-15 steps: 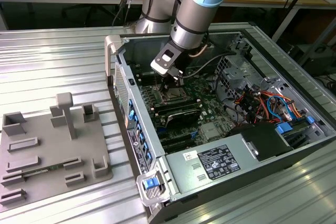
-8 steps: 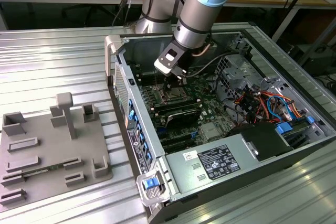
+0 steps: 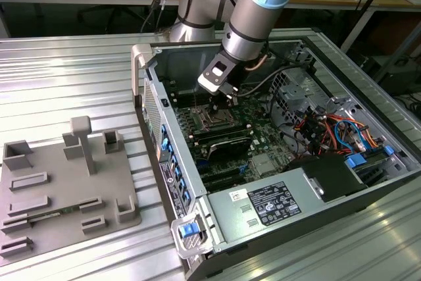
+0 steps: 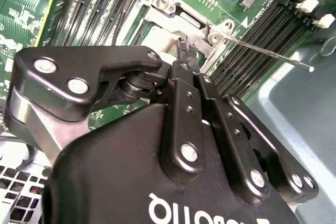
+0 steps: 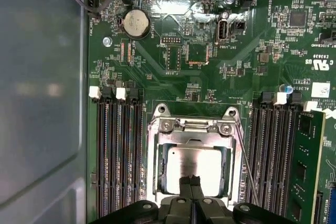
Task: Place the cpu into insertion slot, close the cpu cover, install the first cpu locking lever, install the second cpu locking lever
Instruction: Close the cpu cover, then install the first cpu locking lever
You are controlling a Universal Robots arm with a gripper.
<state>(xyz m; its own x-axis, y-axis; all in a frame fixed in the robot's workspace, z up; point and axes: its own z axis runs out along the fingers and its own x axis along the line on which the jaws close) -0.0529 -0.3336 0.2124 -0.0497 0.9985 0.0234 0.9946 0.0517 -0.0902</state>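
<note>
End effector [image 5: 191,182]: fingers pinched shut, nothing visible between them; tips sit at the near edge of the cpu [image 5: 194,162], a pose judged suited to pressing, not gripping.
Cpu: directly beneath the tips, seated flat in the insertion slot [image 5: 151,184].
Cpu cover [image 5: 195,136]: lowered, framing the cpu face.
Locking lever [image 5: 245,166]: beside the socket, seemingly unlatched.

Open computer case [image 3: 172,162] on the bench [image 3: 66,77], with a fixture plate [image 3: 59,195] at the exterior view's left.
Inside, the cpu [image 5: 191,163] lies in the insertion slot [image 5: 153,182], within the window of the cpu cover [image 5: 195,135]. Memory slots [image 5: 116,156] flank both sides, and the gripper [image 5: 191,180] hangs just above.
</note>
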